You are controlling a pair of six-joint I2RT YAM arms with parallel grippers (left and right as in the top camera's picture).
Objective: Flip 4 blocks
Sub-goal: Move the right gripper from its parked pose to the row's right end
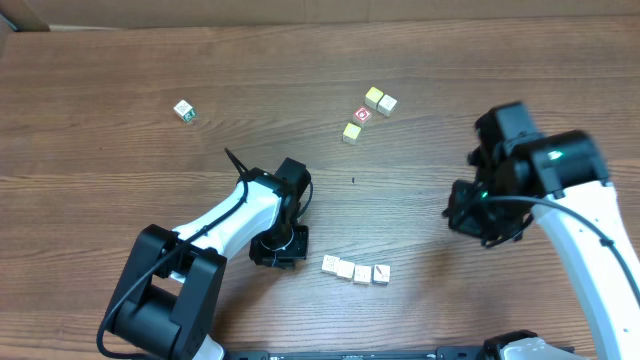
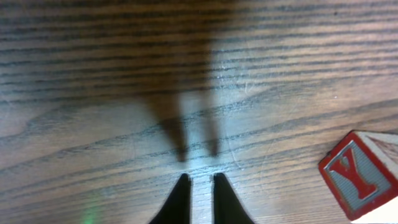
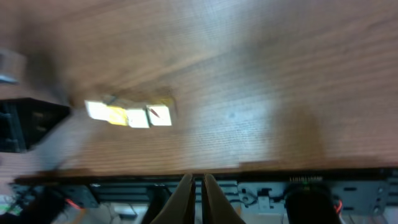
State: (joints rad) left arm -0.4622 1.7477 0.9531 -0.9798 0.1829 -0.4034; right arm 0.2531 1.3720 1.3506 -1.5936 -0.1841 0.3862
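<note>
Showing a red "Y", a block lies near the closed left claw; right claw likewise closed.

Red "Y" on side of blk

Both arms look alike: smooth white shells on the long links, chunky black housings at the joints. The left arm bends at a big rounded black elbow. The right arm has a small green light on its black joint and a thin black cable looping alongside. The left gripper ends in slim, black, tapered fingers.
</note>
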